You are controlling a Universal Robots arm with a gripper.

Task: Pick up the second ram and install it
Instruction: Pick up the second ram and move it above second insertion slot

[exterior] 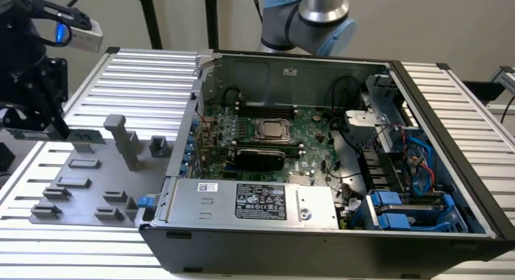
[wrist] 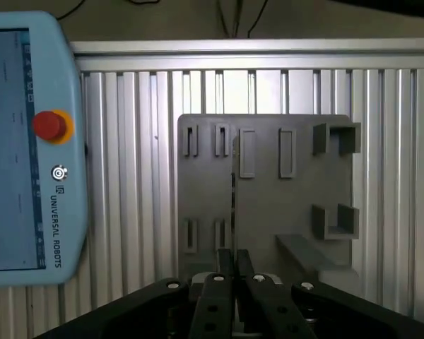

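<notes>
wall (exterior: 435,26): plain, pale | table (exterior: 145,69): ribbed aluminium slats | poles (exterior: 149,17): dark, upright by wall | light: even

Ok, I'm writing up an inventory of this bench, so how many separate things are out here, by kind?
Computer case: 1
Grey fixture plate: 1
Memory stick: 1
Control tablet: 1
Total: 4
</notes>
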